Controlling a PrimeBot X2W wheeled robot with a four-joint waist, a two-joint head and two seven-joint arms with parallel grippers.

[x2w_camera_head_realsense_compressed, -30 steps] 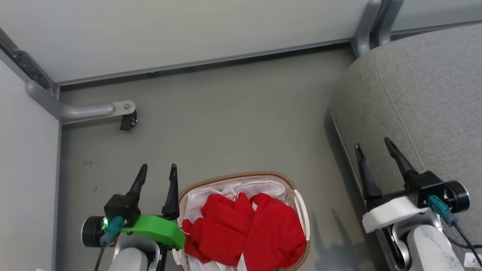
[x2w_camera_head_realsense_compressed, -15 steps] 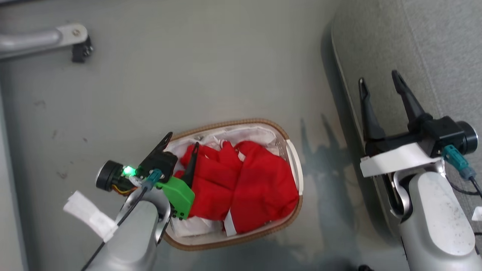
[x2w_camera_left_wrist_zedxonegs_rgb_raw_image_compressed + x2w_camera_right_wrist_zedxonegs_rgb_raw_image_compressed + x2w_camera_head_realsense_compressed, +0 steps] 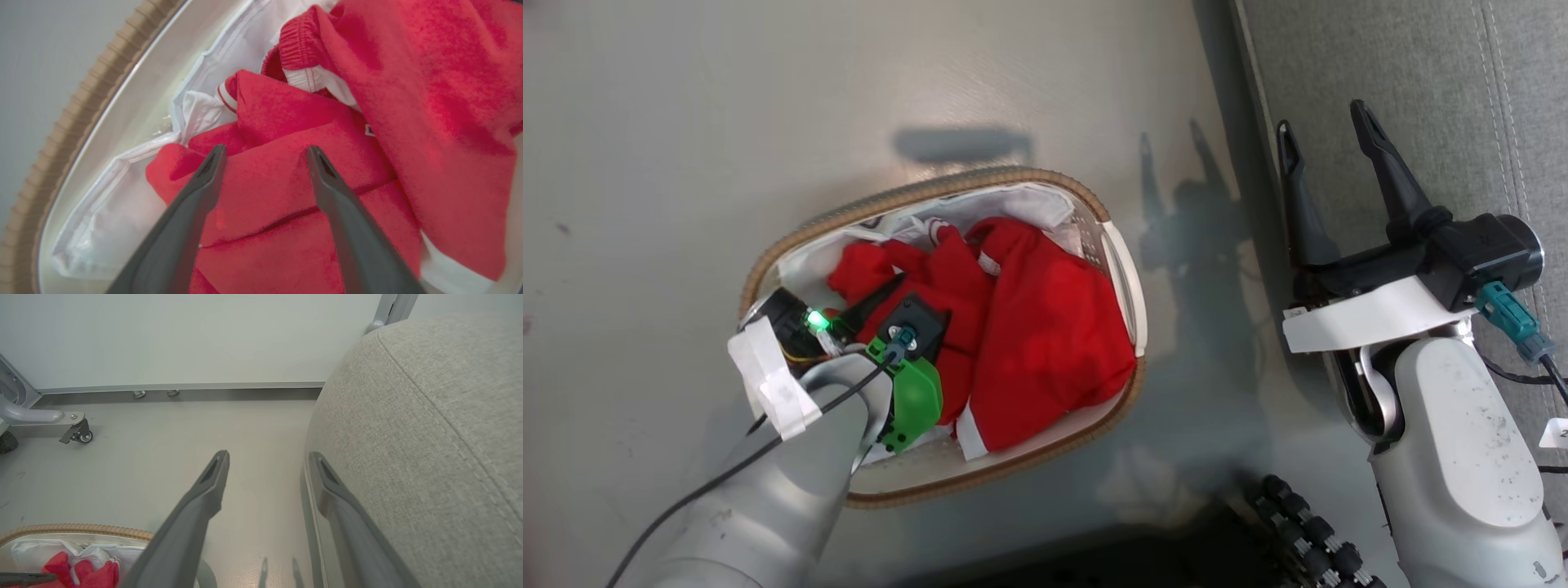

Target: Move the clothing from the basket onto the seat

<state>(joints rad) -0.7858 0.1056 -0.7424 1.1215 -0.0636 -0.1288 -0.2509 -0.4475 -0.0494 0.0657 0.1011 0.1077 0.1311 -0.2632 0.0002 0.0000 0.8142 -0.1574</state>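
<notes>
The left hand (image 3: 266, 150) is held open and empty over the red garments (image 3: 429, 122), heaped in the laundry basket (image 3: 907, 189) beside the grey seat (image 3: 1405, 73); the right hand (image 3: 1321, 118) is held open, empty, at the seat edge. Risk: the white liner (image 3: 192, 114) could be pinched with a fold, or one thin layer caught and dropped. Fingertip contact cannot be judged; lower layers are hidden.
</notes>
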